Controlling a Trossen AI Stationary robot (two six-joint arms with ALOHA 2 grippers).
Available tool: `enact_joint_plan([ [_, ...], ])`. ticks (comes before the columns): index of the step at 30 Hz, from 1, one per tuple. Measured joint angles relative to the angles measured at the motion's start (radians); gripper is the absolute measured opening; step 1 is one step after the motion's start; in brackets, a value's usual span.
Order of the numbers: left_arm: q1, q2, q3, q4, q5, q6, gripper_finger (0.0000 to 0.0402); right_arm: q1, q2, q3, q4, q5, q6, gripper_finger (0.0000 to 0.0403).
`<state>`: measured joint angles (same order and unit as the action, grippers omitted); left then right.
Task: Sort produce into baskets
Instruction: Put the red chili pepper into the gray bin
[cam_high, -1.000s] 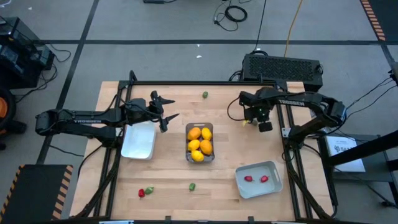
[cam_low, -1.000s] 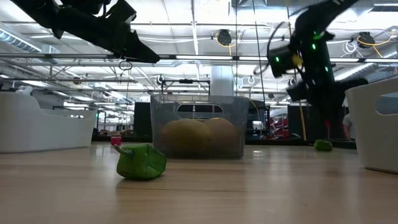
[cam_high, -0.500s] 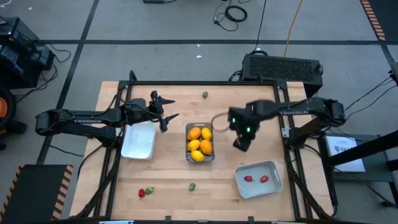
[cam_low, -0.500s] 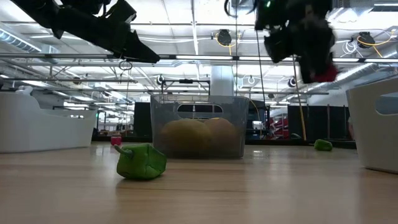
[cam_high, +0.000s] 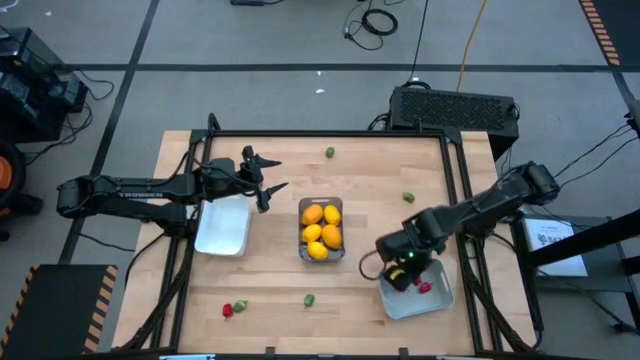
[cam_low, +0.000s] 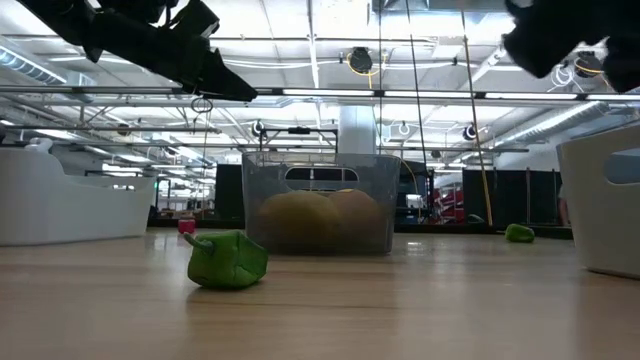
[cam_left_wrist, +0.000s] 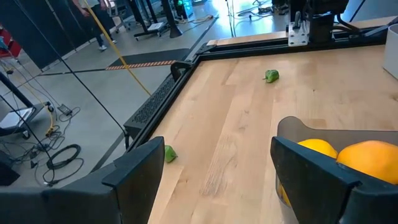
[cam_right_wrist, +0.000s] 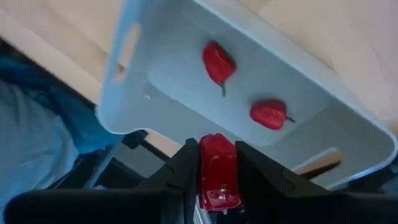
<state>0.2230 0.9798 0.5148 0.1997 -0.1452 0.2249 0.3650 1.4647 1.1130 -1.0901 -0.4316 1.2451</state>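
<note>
My right gripper (cam_high: 400, 268) hovers over the left end of the pale grey-blue tray (cam_high: 436, 300), shut on a red strawberry-like piece (cam_right_wrist: 216, 171). Two more red pieces (cam_right_wrist: 219, 62) (cam_right_wrist: 268, 114) lie on the tray's floor below it. The clear bin (cam_high: 321, 256) at the table's middle holds several yellow and orange lemons (cam_high: 322, 226). My left gripper (cam_high: 266, 180) is open and empty, in the air above the far right corner of the white tray (cam_high: 222, 228). In the left wrist view its fingers frame bare table beside the clear bin (cam_left_wrist: 292, 127). My right gripper pinches the red piece's two sides (cam_right_wrist: 217, 155) between its two fingers (cam_right_wrist: 186, 165). The fingers point down at the tray from above. The piece is lifted clear of the tray and stands lengthwise between the fingers.
Green pieces lie at the table's far edge (cam_high: 329, 152), right of the middle (cam_high: 408, 198) and near the front (cam_high: 309, 299). A red and a green piece (cam_high: 233, 308) lie together at the front left. In the low view a green piece (cam_low: 228, 260) lies before the clear bin (cam_low: 320, 205).
My right gripper has swung from the far right of the table toward the near edge, carrying the red piece, and now stands above the grey-blue tray. The green piece right of the middle has come into view where the arm was.
</note>
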Motion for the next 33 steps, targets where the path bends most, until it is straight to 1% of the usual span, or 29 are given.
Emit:
enact_joint_plan([
  [5, 0.000, 0.000, 0.000, 0.001, 0.000, -0.003, 0.0301, 0.055, 0.000, -0.001, -0.042, 0.108, 0.074, 0.0123],
  [8, 0.000, 0.000, 0.000, -0.003, 0.000, -0.012, 0.0301, 0.066, 0.000, -0.001, -0.056, 0.122, 0.085, 0.0146],
  [10, 0.000, 0.000, 0.000, -0.016, 0.000, -0.033, 0.0301, 0.067, 0.000, -0.001, -0.065, 0.121, 0.047, 0.0162],
  [12, 0.000, 0.000, 0.000, -0.043, -0.006, -0.035, 0.0301, 0.057, 0.000, -0.001, -0.062, 0.123, -0.030, 0.0175],
  [14, 0.000, 0.000, 0.000, -0.086, -0.044, -0.035, 0.0301, 0.053, 0.000, -0.001, -0.063, 0.156, -0.095, 0.0186],
  [16, 0.007, 0.000, 0.022, -0.188, -0.091, -0.035, 0.0301, 0.053, 0.000, -0.001, -0.061, 0.217, -0.153, 0.0192],
  [18, 0.034, 0.001, 0.085, -0.329, -0.093, -0.066, 0.0301, 0.053, 0.000, -0.001, -0.057, 0.285, -0.229, 0.0194],
  [22, 0.129, 0.053, 0.247, -0.568, -0.093, -0.226, 0.0301, 0.044, 0.000, -0.001, -0.029, 0.427, -0.419, 0.0191],
  [25, 0.223, 0.147, 0.361, -0.764, -0.095, -0.430, 0.0301, 0.027, 0.000, -0.001, 0.001, 0.552, -0.529, 0.0187],
  [27, 0.280, 0.224, 0.414, -0.881, -0.094, -0.554, 0.0301, 0.013, 0.000, -0.001, 0.025, 0.615, -0.590, 0.0185],
  [29, 0.323, 0.311, 0.459, -0.976, -0.068, -0.602, 0.0301, -0.004, 0.000, -0.001, 0.059, 0.636, -0.651, 0.0183],
  [31, 0.352, 0.396, 0.495, -1.057, -0.018, -0.637, 0.0301, -0.018, 0.000, -0.001, 0.081, 0.641, -0.703, 0.0182],
  [33, 0.370, 0.474, 0.523, -1.105, 0.007, -0.653, 0.0301, -0.028, 0.000, -0.001, 0.109, 0.645, -0.755, 0.0182],
])
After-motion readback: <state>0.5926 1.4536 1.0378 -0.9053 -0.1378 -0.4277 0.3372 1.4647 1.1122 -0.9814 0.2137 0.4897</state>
